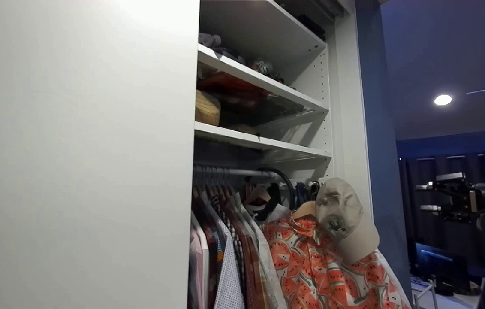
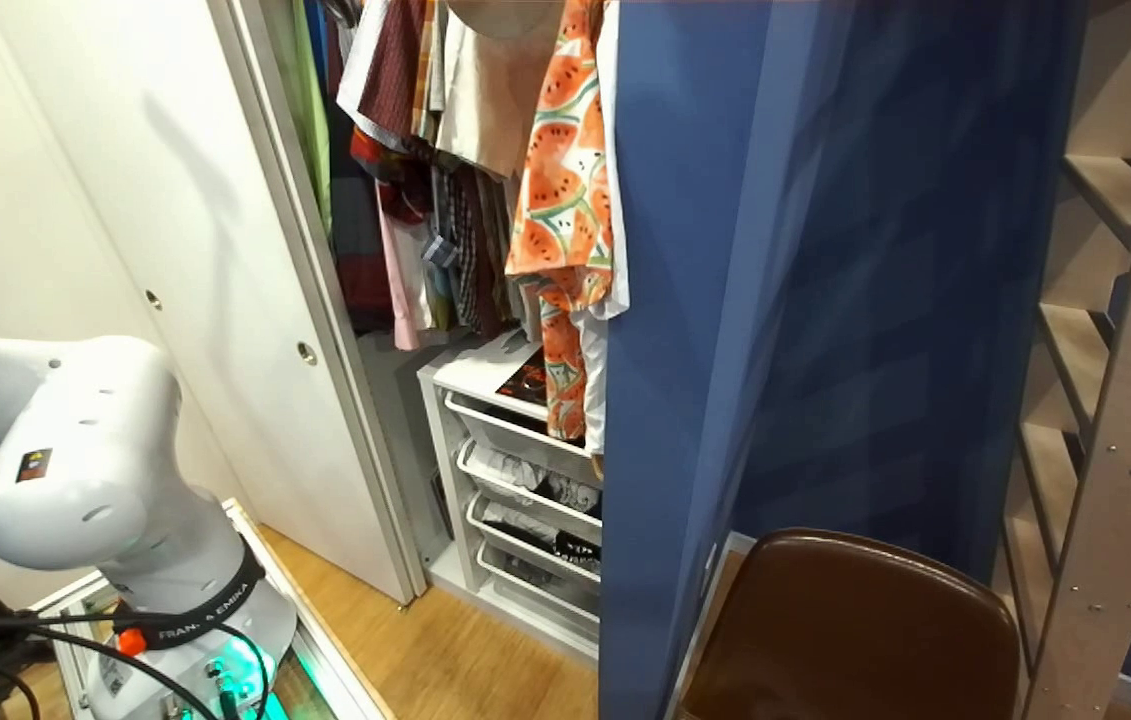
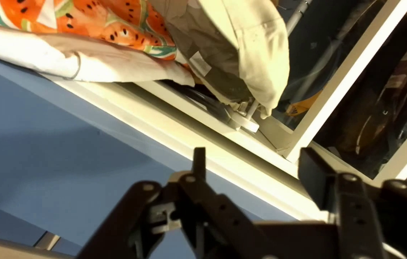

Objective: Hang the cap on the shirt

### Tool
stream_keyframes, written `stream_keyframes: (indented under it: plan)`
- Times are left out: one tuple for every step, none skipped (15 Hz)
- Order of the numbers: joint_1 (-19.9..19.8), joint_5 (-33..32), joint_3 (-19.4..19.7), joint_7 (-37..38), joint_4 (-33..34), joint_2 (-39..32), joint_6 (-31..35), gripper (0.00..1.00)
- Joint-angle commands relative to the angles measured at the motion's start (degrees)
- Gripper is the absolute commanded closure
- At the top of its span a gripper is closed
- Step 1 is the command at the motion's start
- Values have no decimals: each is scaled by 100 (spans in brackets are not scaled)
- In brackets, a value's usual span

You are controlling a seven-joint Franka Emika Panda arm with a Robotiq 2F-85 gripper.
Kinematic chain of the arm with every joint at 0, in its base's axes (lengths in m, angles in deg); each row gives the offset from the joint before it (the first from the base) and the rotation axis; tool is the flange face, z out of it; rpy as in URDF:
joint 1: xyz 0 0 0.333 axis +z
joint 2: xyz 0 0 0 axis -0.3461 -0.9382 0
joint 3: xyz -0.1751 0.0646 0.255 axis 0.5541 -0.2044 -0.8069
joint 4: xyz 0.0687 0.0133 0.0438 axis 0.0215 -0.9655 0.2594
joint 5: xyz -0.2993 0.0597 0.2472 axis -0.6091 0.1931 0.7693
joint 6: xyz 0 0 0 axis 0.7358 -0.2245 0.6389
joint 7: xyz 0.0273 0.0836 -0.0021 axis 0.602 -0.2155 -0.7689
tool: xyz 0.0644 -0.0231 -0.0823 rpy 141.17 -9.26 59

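The beige cap [image 1: 338, 210] hangs crown up and brim down over one shoulder of the orange-red watermelon-patterned shirt [image 1: 293, 257], beside its wooden hanger [image 1: 305, 209]. What holds the cap is hidden. The shirt also shows in an exterior view [image 2: 565, 170], its collar out of frame. In the wrist view the cap [image 3: 264, 46] is at the top, its hollow side partly seen, against the shirt [image 3: 117, 28]. My gripper [image 3: 253, 154] is open and empty, apart from the cap. In an exterior view the gripper [image 1: 426, 198] is to the right of the cap, past the blue wall edge.
A white sliding door [image 1: 83, 154] covers the closet's left part. White shelves [image 1: 263, 76] with items are above the rod [image 1: 242, 172] of garments. The white closet frame [image 3: 174, 133] and blue wall [image 2: 685, 300] border the shirt. A brown chair [image 2: 865, 620] and wooden ladder [image 2: 1075, 370] stand nearby.
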Motion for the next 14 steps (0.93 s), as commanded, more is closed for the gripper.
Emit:
stream_keyframes:
  plan:
    - [185, -232, 65, 1077, 440, -103, -514, 2]
    - [219, -274, 54, 1378, 595, -148, -731, 0]
    - [206, -352, 23, 1693, 753, -202, -923, 0]
    - [243, -415, 20, 1878, 906, -246, -1118, 0]
    - [225, -551, -22, 2084, 1091, -316, -1269, 0]
    - [257, -641, -26, 2220, 1251, -365, -1443, 0]
    - [248, -779, -57, 2353, 1439, -435, -1587, 0]
    - [237, -1000, -68, 2347, 1631, -514, -1747, 0]
    - [169, -1311, -103, 2198, 1856, -614, -1781, 0]
    - [224, -1481, -78, 2154, 2018, -664, -1849, 0]
    - [303, -1604, -54, 2113, 2195, -722, -1882, 0]
    - [366, -1725, -33, 2062, 2335, -763, -1938, 0]
    - [428, -1846, 3, 2027, 2466, -820, -2009, 0]
    - [495, -1943, 49, 2002, 2584, -857, -2077, 0]
